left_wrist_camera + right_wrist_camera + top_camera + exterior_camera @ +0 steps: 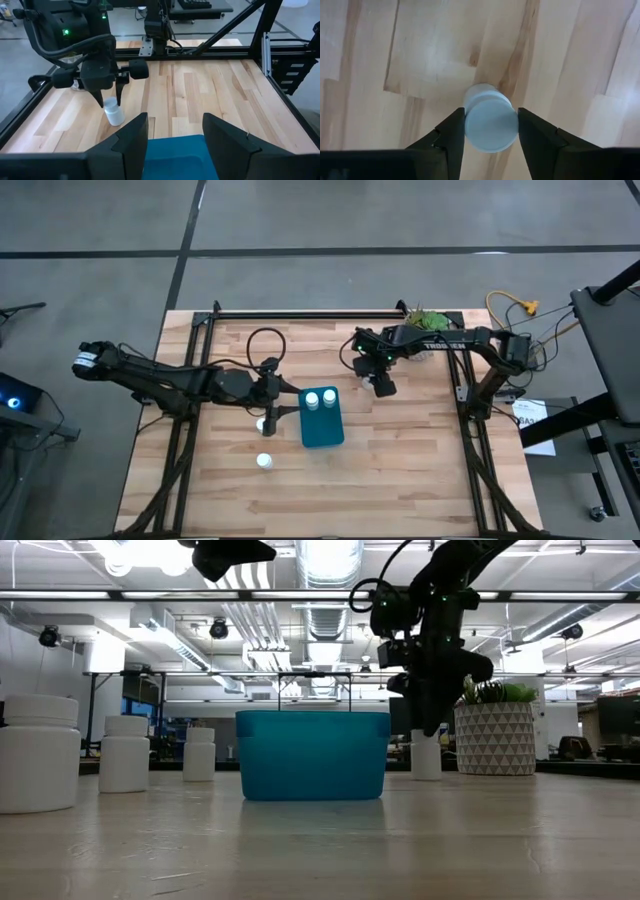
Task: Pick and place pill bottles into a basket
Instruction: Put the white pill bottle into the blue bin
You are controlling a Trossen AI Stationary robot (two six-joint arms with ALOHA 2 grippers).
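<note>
The teal basket [322,428] stands mid-table with two white pill bottles [320,397] upright in its far end. Another pill bottle [489,124] stands on the wood right of the basket, and my right gripper [490,135] is shut on it from above. My left gripper [175,135] hangs open just left of the basket [175,155], with nothing between its fingers. Loose bottles stand on their bases left of the basket [264,461], three of them in the low view [124,753]. My right gripper pinches the bottle's round cap [470,131] between its two fingers, one on each side. The fingers [98,95] come from above, pointing steeply down. The bottle stands upright with its base on the table [426,772].
A white patterned pot with a green plant [495,738] stands at the far edge behind my right arm. A black cable loop [265,340] lies at the far left. A dark metal frame [272,55] borders the table. Bare wood lies right of the basket.
</note>
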